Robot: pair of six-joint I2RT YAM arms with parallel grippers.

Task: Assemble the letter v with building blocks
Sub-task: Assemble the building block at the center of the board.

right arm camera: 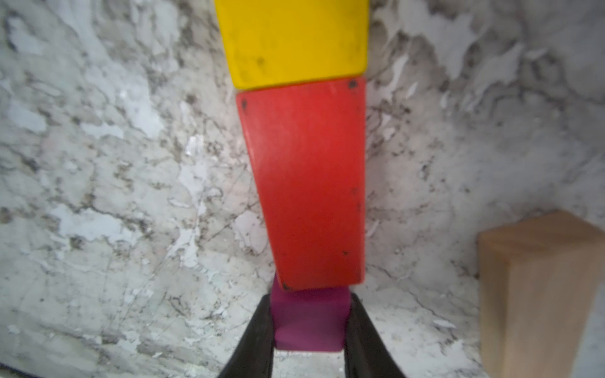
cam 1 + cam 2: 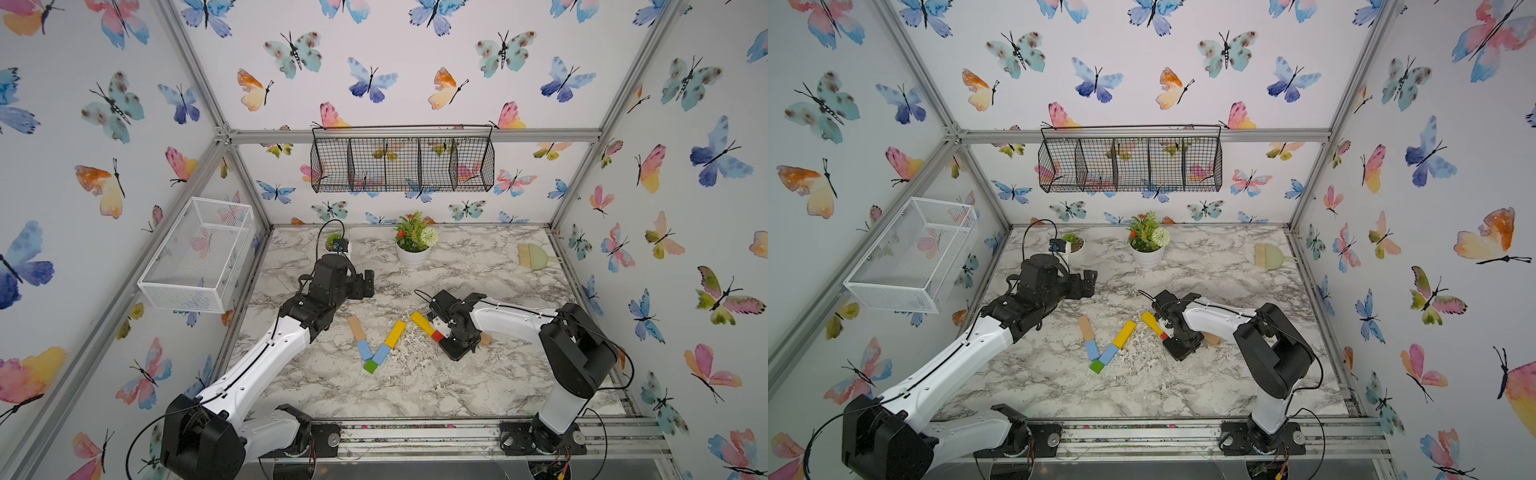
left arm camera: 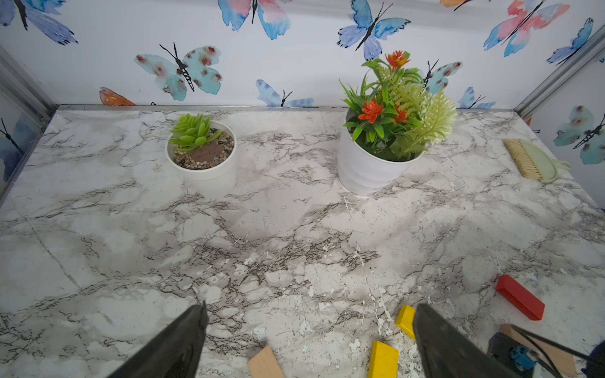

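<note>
Right gripper (image 1: pixel 311 306) clamps magenta cube (image 1: pixel 309 330) at red bar (image 1: pixel 307 183) end
Left gripper (image 3: pixel 311 309) wide, holding nothing; yellow bar (image 1: pixel 294 42) touches red bar's other end

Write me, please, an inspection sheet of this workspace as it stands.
Surface: marble-pattern tabletop, white flakes scattered mid-table.
Job's things: flat V of tan bar, two light blue bars, yellow bar, green cube at the tip; beside it, second yellow bar abuts red bar, magenta cube at its end; loose tan block, another red bar.
Clutter: flowering potted plant, small succulent pot, hand brush, at the back.
Grippers: left gripper open, holding nothing; right gripper shut on the magenta cube.
Cables: black cables along both arms.
Surroundings: butterfly walls, black wire basket, white mesh basket.
</note>
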